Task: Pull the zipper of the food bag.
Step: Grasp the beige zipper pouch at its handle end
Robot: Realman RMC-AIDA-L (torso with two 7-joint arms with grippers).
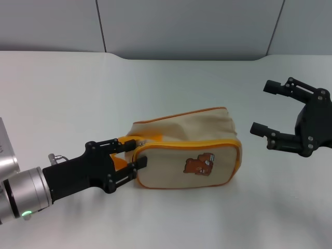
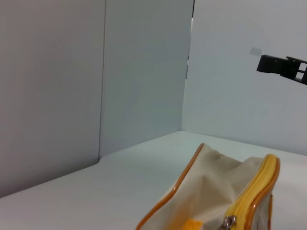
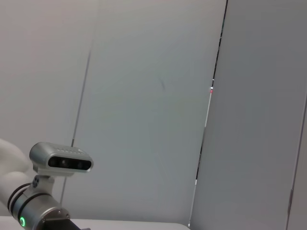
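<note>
Food bag (image 1: 192, 153) lies on tabletop (image 1: 166, 83), zipper (image 1: 228, 143) shut. Left gripper (image 1: 128, 158) jaws at bag's left end, grip unclear. Right gripper (image 1: 264, 111) jaws open, right of bag.

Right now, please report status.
Left gripper at strap end of bag. Right gripper open, apart. Zipper pull at left gripper's fingers.

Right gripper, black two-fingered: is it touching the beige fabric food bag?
No, the right gripper hangs open, clear of the beige fabric food bag.
</note>
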